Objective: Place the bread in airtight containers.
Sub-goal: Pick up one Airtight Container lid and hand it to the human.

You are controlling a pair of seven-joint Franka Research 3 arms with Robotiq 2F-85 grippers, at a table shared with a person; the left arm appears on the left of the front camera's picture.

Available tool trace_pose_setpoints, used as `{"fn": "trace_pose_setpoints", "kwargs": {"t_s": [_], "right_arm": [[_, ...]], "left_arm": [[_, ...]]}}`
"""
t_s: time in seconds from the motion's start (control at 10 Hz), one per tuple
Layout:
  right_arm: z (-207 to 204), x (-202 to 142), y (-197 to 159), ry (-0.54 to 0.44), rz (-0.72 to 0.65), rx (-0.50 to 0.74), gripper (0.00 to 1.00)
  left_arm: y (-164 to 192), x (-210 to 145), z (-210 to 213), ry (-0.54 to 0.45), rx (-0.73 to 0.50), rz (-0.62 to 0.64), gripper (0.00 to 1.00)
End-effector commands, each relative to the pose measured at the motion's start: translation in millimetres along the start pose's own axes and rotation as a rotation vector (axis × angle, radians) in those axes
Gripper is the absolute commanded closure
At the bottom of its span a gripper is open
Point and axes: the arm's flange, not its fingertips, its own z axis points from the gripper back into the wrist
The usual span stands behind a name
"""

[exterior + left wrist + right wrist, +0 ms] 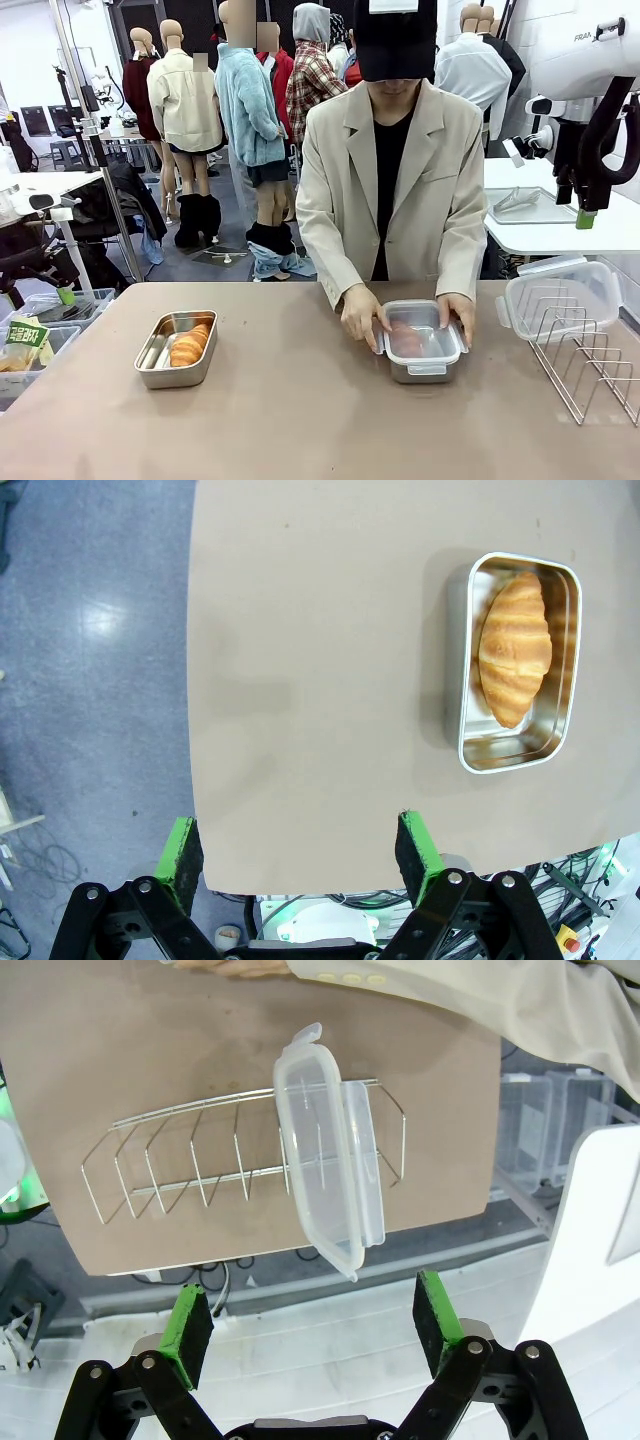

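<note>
Bread lies in the lidless tin, left gripper and right gripper both spread wide and empty, but that lid perched on the wire rack might slide off if grabbed clumsily.

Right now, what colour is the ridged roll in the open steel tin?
The ridged roll is golden-brown; clearest in the left wrist view.

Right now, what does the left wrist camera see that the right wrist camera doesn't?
Left wrist view: an uncovered steel tin holding one bread roll. Right wrist view: a clear lid lying on a wire rack, and a person's sleeve at the top edge. Both: the brown table, plus an open, empty gripper: the left gripper in one, the right gripper in the other.
</note>
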Motion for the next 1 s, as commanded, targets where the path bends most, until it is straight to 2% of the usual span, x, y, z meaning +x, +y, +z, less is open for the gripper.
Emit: {"fn": "trace_pose_setpoints", "kwargs": {"t_s": [0.0, 0.9], "right_arm": [[1.3, -1.2, 0.3, 0.002, 0.003, -0.003, 0.00], [1.3, -1.2, 0.3, 0.002, 0.003, -0.003, 0.00]], "left_arm": [[0.0, -0.2, -0.5, -0.013, 0.013, 0.018, 0.00], [0.0, -0.2, -0.5, -0.013, 0.013, 0.018, 0.00]]}}
